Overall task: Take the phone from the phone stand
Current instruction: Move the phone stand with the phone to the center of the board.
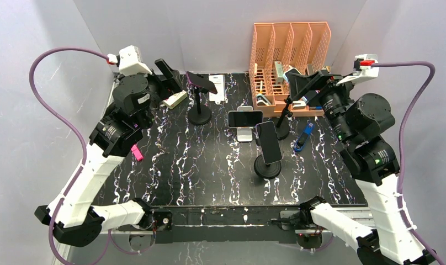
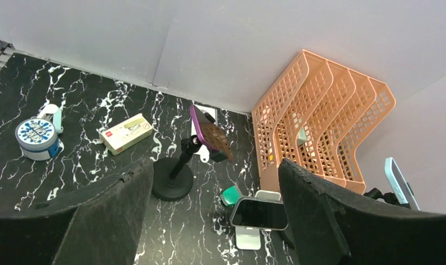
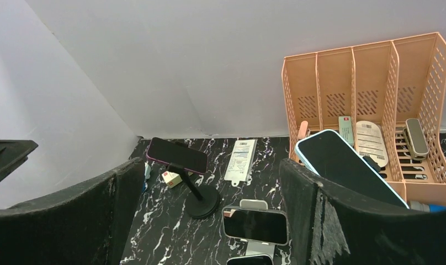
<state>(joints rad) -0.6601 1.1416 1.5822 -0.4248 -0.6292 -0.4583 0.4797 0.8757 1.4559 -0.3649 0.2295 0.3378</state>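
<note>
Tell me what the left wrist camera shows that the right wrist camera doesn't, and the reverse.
Only left wrist: a round blue-and-white tin and a small green object. Only right wrist: the front trays of the orange rack with small items like a grey bar, plus the top of another dark phone at the bottom edge. Both: the orange rack, the purple-cased phone on its black stand, the landscape phone on the white stand, and the blue-cased phone.

An orange file rack (image 1: 290,44) stands well right of a white box (image 2: 126,133) and a blue-patterned roll (image 2: 37,138).
</note>
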